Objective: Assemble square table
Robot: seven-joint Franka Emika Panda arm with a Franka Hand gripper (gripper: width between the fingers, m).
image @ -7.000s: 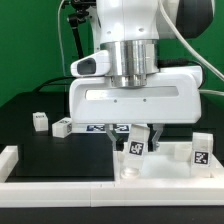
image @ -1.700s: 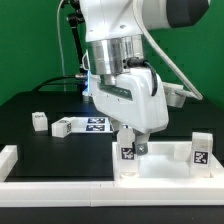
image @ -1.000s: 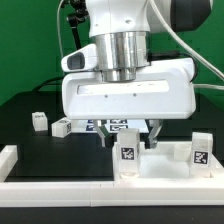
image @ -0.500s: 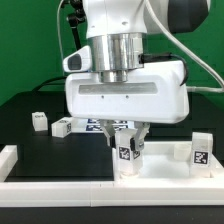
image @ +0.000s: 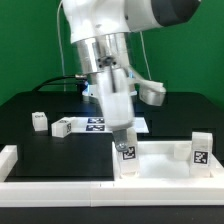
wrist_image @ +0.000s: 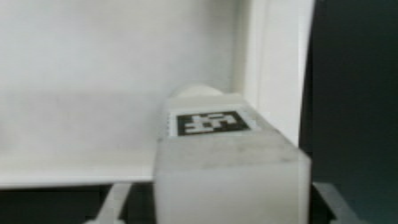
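Leg (image: 128, 152) upright in the table top (image: 166, 166), at its corner on the exterior view's left, near side. The gripper (image: 126, 143) has just swung from square-on to edge-on, jaws apparently pinching the leg, though it's blurry. Looks like a screwing turn, seating it.

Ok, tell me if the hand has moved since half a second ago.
Yes. The hand has twisted in place, broadside to edge-on, without leaving the leg at the table top corner.

Marker board (image: 93, 123) on black table (image: 50, 150), white border rail (image: 50, 186), green backdrop (image: 25, 50)
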